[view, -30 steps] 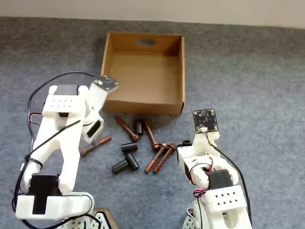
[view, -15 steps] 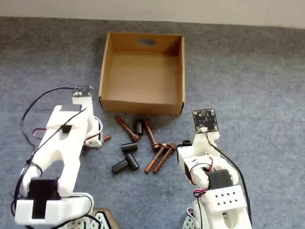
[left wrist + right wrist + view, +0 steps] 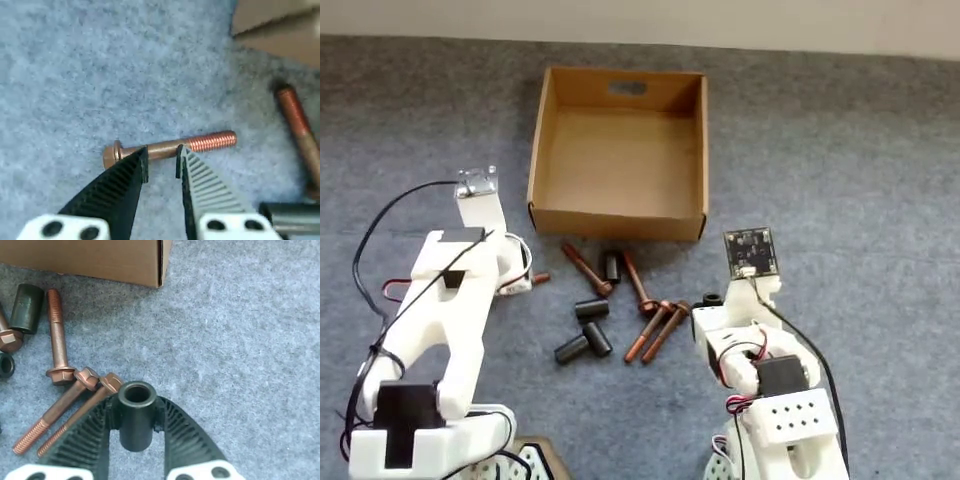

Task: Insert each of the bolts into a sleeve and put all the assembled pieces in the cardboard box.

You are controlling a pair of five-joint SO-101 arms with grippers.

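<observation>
A lone copper bolt [image 3: 167,147] lies on the grey carpet, its threaded tip [image 3: 539,279] poking out beside the left arm. My left gripper [image 3: 162,162] hovers just over its shank, fingers slightly apart along it, not clamped. My right gripper [image 3: 136,405] is shut on a black sleeve [image 3: 135,415], held open end up near the loose parts; the same sleeve [image 3: 712,299] shows at the right arm's tip. Several more bolts [image 3: 650,335] and black sleeves [image 3: 591,309] lie scattered in front of the cardboard box [image 3: 617,222], which holds nothing.
Another bolt [image 3: 300,130] and a sleeve [image 3: 290,215] lie close beside the left gripper. Two bolt heads [image 3: 97,380] rest right by the right gripper's fingers. The box corner [image 3: 85,257] stands just beyond them. Open carpet stretches to the right of the box.
The left arm has swung left, away from the box's front corner, and come down over the lone bolt. The right arm with its sleeve has stayed still.
</observation>
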